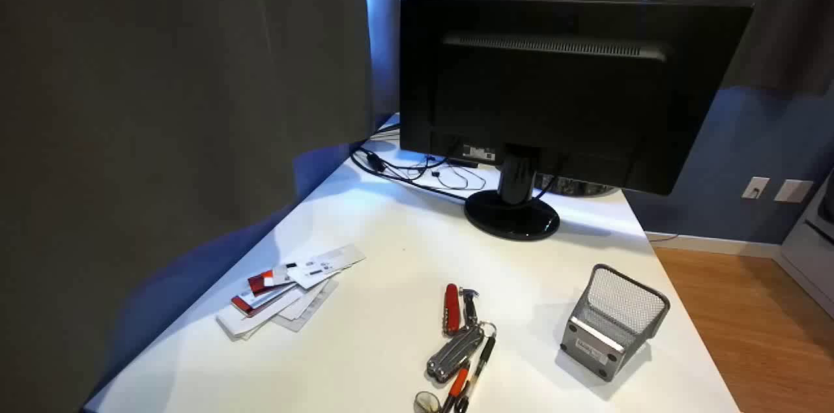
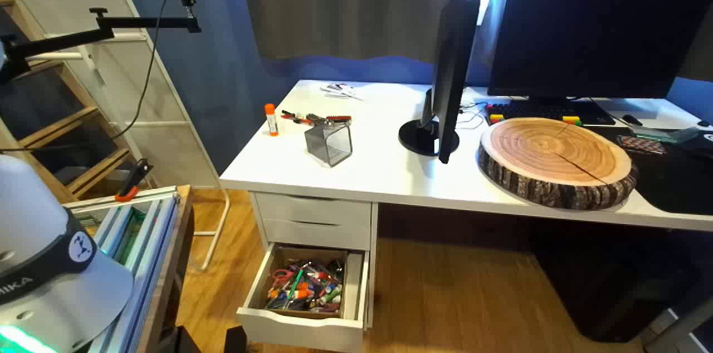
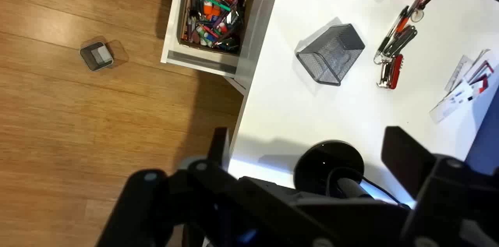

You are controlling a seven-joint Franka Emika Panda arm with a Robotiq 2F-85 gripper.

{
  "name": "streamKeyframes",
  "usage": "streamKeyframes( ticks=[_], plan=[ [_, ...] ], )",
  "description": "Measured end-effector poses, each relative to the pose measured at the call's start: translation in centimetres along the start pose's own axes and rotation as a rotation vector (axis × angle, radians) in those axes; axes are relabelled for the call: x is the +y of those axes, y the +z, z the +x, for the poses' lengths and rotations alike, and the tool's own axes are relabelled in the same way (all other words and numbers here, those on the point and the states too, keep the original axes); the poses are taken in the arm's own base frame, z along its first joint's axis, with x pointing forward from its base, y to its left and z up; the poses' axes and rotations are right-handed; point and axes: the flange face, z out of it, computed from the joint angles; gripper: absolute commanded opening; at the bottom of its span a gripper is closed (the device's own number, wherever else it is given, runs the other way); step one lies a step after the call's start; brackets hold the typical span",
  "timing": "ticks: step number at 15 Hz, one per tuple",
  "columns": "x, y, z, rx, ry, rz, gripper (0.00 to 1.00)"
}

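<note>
In the wrist view my gripper stands wide open, with nothing between its fingers. Beyond the jaws shows the round black monitor base, well below. A grey mesh pen cup lies on its side on the white desk, seen also in both exterior views. Beside it are a red pocketknife, a folded grey multi-tool, a small hammer tool and pens. An orange-capped glue stick stands upright near the desk's side edge. Below the desktop, an open drawer holds a box of mixed stationery.
A pile of papers and cards lies by the wall edge. The monitor rises from the desk, with cables behind it. A thick wood slice rests farther along. On the floor is a small square container. The robot's base is at left.
</note>
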Motion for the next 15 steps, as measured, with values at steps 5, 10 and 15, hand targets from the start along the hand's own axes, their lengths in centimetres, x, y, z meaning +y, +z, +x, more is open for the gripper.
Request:
streamKeyframes(
  ticks=[5, 10, 15],
  plan=[
    [0.0, 0.0, 0.0, 0.000, 0.000, 0.000, 1.00],
    [0.0, 0.0, 0.0, 0.000, 0.000, 0.000, 1.00],
    [0.7, 3.9, 1.5, -0.105, -0.021, -0.019, 1.00]
  ],
)
